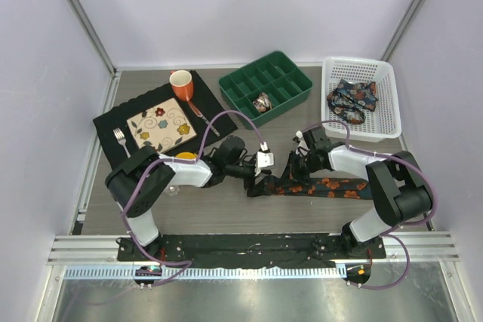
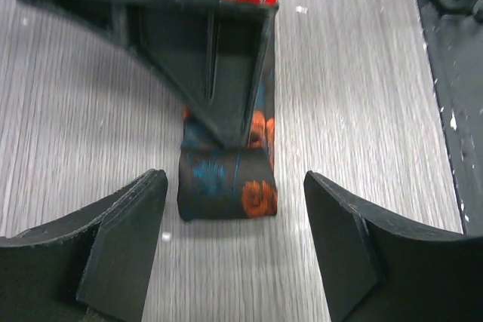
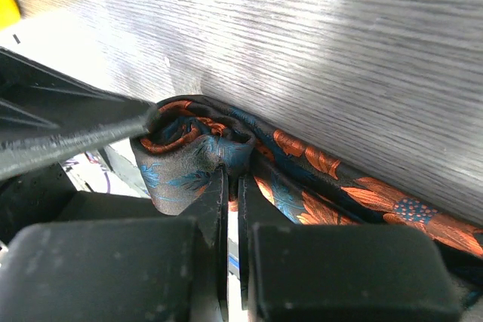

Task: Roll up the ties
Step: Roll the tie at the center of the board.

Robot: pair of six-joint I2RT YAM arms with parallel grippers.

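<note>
Sits as a short started coil at one end of the dark navy fabric necktie with orange floral print (image 2: pixel 226 194), between the spread fingers of the left gripper (image 2: pixel 234 254), touching neither. Trails flat along the grey wood-grain table (image 2: pixel 75 111) beyond the right gripper (image 3: pixel 234 224), whose fingers press together on the coil's fabric, likely to stop it unwinding. Leaves the left fingers wide, probably ready to turn the roll onward. Keeps both forearms low, reaching inward, wrists tipped toward the tabletop.
</note>
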